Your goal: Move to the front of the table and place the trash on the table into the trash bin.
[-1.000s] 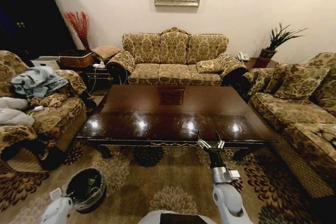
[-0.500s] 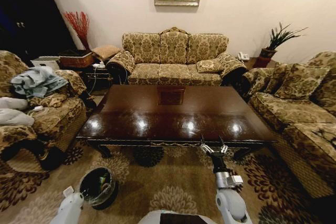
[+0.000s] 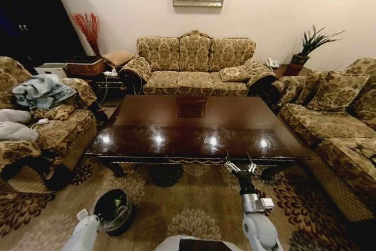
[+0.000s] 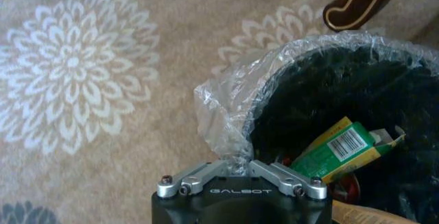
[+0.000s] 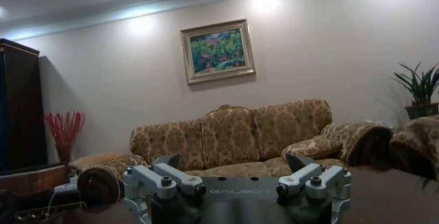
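Your left gripper is hovering right at the rim of the trash bin; its fingers are shut. A green carton and something red, probably more trash, are lying in the bin just beyond it. Your right gripper is holding wide and empty at the near edge of the table.
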You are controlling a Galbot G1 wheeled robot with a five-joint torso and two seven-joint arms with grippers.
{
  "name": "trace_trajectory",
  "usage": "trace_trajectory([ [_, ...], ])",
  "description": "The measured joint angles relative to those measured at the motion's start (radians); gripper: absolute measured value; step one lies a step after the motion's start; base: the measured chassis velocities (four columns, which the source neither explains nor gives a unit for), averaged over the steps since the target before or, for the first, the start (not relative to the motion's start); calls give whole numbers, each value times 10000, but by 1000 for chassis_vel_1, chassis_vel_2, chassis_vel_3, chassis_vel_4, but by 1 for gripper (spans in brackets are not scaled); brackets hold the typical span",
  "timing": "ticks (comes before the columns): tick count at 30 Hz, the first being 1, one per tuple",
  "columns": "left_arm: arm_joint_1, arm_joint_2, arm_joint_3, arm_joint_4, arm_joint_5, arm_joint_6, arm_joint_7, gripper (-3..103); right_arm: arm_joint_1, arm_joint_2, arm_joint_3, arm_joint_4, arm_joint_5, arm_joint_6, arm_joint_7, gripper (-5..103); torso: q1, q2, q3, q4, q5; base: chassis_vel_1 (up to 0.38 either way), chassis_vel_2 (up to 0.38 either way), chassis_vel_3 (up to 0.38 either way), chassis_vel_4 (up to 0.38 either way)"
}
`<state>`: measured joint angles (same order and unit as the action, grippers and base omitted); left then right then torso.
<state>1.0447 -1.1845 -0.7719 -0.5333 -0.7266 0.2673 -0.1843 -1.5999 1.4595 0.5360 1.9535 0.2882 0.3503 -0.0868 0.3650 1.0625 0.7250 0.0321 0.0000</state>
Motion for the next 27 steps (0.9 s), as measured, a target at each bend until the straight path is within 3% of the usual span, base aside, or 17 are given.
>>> trace_trajectory([
  [11, -6, -342, -319, 123, 102, 9, -185, 1, -32, -2, 46, 107, 11, -99, 22, 100, 0, 0, -2, -1, 1, 0, 0, 0, 0],
  [14, -55, -425, -439, 345, 202, -88, -294, 15, -48, 3, 42, 107, 26, -98, 21, 100, 0, 0, -1, 4, 8, 0, 0, 0, 0],
  [16, -52, -446, -457, 344, 236, -78, -303, 15, -59, -3, 42, 107, 43, -97, 20, 100, 0, 0, -1, 3, 2, 0, 0, 0, 0],
  [17, -22, -465, -472, 284, 257, -18, -345, 26, -70, -17, 47, 107, 76, -94, 19, 100, 0, 0, -1, -1, 0, 0, 0, 0, 0],
  [19, 33, -480, -476, 171, 277, 80, -405, 26, -69, -30, 52, 107, 115, -78, 18, 100, 0, 0, -1, -1, -1, 0, 0, 0, 0],
  [23, 676, -535, -386, -830, 461, 552, -563, 47, 44, -37, 56, 105, 171, -44, 18, 100, 0, 0, -1, -1, 0, 0, 0, 0, 0],
  [27, 1330, -586, -331, -1939, 362, 1081, -820, 58, 207, -35, 40, 96, 100, -298, 87, 100, 0, 0, -2, 0, 0, 0, 0, 0, 0],
])
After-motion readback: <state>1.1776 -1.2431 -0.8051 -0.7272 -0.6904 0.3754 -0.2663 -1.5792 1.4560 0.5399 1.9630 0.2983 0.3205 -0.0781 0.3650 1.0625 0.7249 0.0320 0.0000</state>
